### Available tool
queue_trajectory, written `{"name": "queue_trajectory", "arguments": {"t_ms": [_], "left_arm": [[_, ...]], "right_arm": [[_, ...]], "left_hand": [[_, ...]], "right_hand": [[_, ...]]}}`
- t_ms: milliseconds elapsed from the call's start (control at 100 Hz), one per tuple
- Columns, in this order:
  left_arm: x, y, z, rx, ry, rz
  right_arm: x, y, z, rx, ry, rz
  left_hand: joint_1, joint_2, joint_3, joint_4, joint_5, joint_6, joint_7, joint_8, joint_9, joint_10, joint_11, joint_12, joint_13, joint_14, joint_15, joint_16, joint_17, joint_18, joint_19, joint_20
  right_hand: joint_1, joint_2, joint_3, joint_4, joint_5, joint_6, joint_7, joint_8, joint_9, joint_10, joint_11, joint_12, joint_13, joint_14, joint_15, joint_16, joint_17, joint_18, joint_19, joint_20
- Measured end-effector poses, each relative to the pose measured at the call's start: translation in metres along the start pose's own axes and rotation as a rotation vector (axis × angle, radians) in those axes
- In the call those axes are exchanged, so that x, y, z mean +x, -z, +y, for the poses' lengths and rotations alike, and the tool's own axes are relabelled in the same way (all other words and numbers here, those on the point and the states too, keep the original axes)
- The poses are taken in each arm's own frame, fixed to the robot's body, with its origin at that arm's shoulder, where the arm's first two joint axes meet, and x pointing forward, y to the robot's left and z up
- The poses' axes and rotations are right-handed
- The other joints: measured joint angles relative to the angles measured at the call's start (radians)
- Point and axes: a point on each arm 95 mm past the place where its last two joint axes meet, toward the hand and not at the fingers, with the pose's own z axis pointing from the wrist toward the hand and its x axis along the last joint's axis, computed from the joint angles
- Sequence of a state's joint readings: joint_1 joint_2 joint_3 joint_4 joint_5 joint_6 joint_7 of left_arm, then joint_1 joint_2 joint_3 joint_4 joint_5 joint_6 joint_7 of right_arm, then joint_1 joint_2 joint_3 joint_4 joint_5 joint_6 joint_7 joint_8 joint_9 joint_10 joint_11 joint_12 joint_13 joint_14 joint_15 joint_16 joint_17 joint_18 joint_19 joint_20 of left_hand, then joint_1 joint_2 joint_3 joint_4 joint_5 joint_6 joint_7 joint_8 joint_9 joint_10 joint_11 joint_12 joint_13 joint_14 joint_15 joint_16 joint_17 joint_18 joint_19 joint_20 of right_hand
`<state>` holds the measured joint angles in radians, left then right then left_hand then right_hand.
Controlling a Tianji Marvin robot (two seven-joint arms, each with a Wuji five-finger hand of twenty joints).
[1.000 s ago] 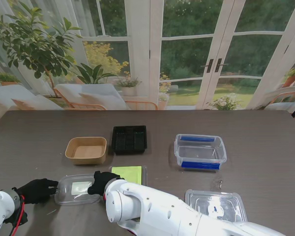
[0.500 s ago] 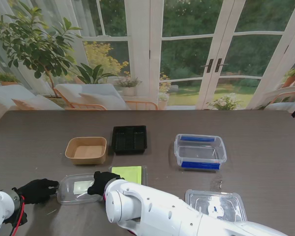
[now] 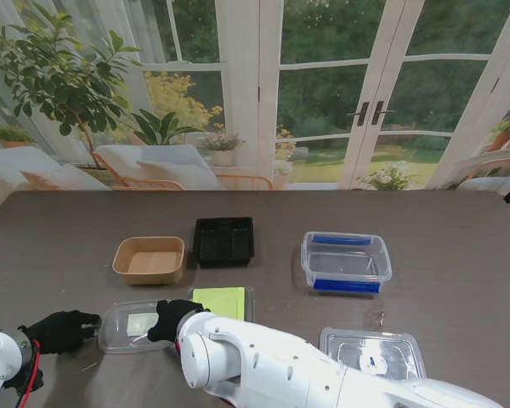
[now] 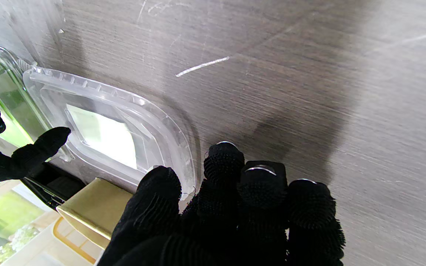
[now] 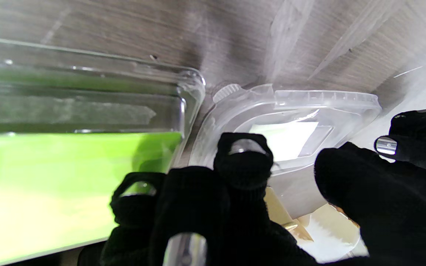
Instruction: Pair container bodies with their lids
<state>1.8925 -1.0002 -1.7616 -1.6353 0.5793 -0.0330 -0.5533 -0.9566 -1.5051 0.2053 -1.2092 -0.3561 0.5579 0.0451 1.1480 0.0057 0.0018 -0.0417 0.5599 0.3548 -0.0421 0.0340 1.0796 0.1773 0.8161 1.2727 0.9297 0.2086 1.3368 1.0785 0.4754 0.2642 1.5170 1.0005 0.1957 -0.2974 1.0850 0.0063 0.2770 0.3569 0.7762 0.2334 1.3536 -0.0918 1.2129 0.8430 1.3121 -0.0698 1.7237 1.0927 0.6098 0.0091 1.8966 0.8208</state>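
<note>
A small clear lid (image 3: 129,326) with a pale label sits tilted at the near left of the table, held from both sides. My left hand (image 3: 62,330) grips its left edge, thumb (image 4: 159,186) on the rim (image 4: 176,133). My right hand (image 3: 175,318) closes on its right edge, one finger (image 5: 243,155) over the rim (image 5: 327,98). The brown paper box (image 3: 150,259) stands just beyond the lid. A clear box lined in green (image 3: 224,301) lies beside my right hand and fills much of the right wrist view (image 5: 68,111).
A black tray (image 3: 223,240) stands beside the brown box. On the right stands a clear tub with blue clips (image 3: 346,262), and nearer to me lies a large clear lid (image 3: 372,354). My right forearm (image 3: 272,370) crosses the near middle of the table.
My right hand has edged left along the lid's right end. The lid has shifted slightly right and its right side sits a little higher. The left hand has barely moved.
</note>
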Motion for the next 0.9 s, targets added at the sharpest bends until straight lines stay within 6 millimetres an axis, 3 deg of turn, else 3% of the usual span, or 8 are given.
{"name": "queue_trajectory", "arguments": {"t_ms": [320,370,380,520,900], "left_arm": [[-0.001,0.0,-0.001,0.007,-0.019,-0.003],[-0.002,0.0,-0.002,0.009,-0.022,-0.005],[-0.002,0.0,-0.002,0.01,-0.022,-0.005],[-0.002,0.0,-0.003,0.015,-0.028,-0.009],[-0.001,-0.004,-0.006,0.035,-0.04,0.001]], "right_arm": [[0.007,0.0,-0.004,0.011,-0.006,0.019],[0.008,0.0,-0.004,0.014,-0.01,0.022],[0.008,0.0,-0.005,0.015,-0.011,0.023],[0.012,0.0,-0.007,0.022,-0.024,0.033],[0.016,0.001,-0.009,0.014,-0.076,0.067]], "left_hand": [[0.0,0.0,0.0,0.0,0.006,-0.019,0.015,0.004,0.0,0.0,0.0,0.0,0.0,0.0,-0.002,0.0,0.0,0.0,0.0,0.0],[0.036,-0.01,0.001,0.0,0.011,-0.022,0.015,0.004,0.0,0.0,0.0,0.0,0.0,0.0,-0.002,0.0,0.0,0.0,0.0,0.0],[0.044,-0.015,-0.004,-0.01,0.011,-0.022,0.016,0.005,0.0,0.0,0.0,0.0,0.0,0.0,-0.002,0.0,0.0,0.0,0.0,0.0],[0.061,-0.025,0.004,-0.01,0.015,-0.022,0.03,0.014,0.0,0.0,0.0,0.0,0.0,0.0,-0.004,0.0,0.0,0.0,0.0,0.0],[0.041,-0.01,0.001,-0.009,0.029,0.006,0.066,0.038,0.0,0.0,0.0,0.0,0.0,0.001,-0.007,0.0,0.0,0.0,0.0,0.0]], "right_hand": [[0.0,0.0,0.0,0.0,-0.002,0.002,-0.009,0.0,0.0,-0.001,0.0,0.0,0.0,-0.002,0.0,0.0,0.0,-0.008,0.0,0.0],[0.0,0.0,0.0,0.01,0.004,-0.022,-0.021,-0.001,0.0,-0.002,0.0,0.0,0.0,-0.003,0.0,0.0,0.0,-0.008,0.0,0.0],[0.0,0.0,0.0,0.01,0.011,-0.02,-0.021,-0.001,0.0,-0.002,0.0,0.0,0.0,-0.003,0.0,0.0,0.0,-0.009,0.0,0.0],[0.0,0.0,-0.001,0.01,0.013,-0.011,-0.022,-0.001,0.0,-0.002,0.0,0.0,0.0,-0.003,0.0,0.0,0.0,-0.009,0.0,0.0],[0.0,0.0,-0.001,0.01,0.013,0.003,-0.022,-0.001,0.0,-0.002,0.0,0.0,0.0,-0.003,0.0,0.0,0.0,-0.009,0.0,0.0]]}}
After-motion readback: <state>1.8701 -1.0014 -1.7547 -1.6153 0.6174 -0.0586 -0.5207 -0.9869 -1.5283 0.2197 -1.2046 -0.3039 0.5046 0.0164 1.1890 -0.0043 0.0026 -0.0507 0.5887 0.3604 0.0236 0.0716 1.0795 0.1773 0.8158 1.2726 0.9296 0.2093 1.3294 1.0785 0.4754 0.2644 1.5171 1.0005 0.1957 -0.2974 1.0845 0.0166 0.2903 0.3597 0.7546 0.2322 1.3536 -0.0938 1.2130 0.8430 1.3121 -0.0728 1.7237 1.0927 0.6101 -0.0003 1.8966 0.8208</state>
